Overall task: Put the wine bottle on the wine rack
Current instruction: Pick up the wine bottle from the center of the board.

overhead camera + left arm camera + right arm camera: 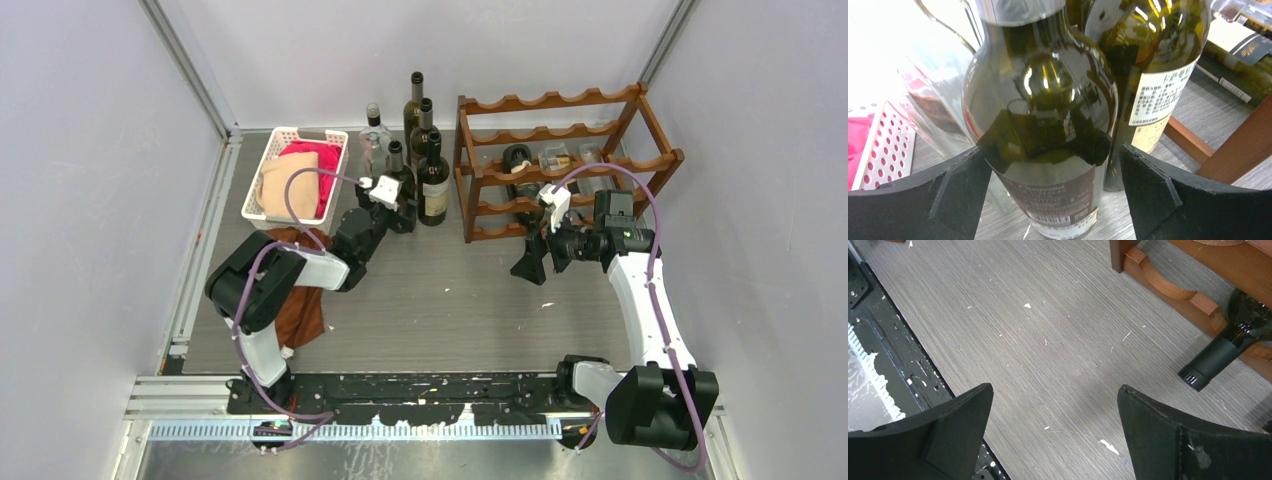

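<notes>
Left tool (1053,150) released and wide, dark wine bottle (1040,100) upright between its fingers (1158,195), ungripped.

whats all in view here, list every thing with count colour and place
wine rack: one, reddish-brown, far right
racked bottles: seemingly three, one dark, two pale, lying in the rack
standing bottles: five, four dark, one clear, left of the rack
basket: one, white, far left
pink cloth, tan cloth: one each, in the basket
brown cloth: one, under the left arm
table: one, grey
left tool: one, black, open around the front dark bottle
right tool: one, black, open over bare table
</notes>
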`<state>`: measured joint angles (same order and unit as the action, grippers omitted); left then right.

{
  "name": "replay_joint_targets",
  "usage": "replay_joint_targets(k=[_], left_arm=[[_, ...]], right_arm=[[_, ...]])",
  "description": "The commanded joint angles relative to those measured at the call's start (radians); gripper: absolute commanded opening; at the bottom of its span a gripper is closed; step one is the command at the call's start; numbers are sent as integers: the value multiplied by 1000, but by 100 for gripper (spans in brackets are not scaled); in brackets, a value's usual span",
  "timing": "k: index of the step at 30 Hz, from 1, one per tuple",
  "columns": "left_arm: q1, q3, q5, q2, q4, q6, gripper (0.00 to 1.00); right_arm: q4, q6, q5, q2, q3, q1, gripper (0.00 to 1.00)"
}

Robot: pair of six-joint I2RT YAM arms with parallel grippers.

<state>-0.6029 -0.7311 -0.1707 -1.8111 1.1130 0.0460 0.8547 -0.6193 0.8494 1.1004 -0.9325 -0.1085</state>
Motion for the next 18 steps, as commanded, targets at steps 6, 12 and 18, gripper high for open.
replay_joint_targets(k=[6,12,18], left_arm=[[-2,-68,-22,-16,68,-14,93],[-2,-38,-3,-2,93,-18,70],[-2,93,55,105,133,-17,8]], right_arm=[[-9,-13,16,-8,-8,3,100],[-8,-13,14,-6,-7,3,100],[-7,-14,14,-6,-6,4,100]])
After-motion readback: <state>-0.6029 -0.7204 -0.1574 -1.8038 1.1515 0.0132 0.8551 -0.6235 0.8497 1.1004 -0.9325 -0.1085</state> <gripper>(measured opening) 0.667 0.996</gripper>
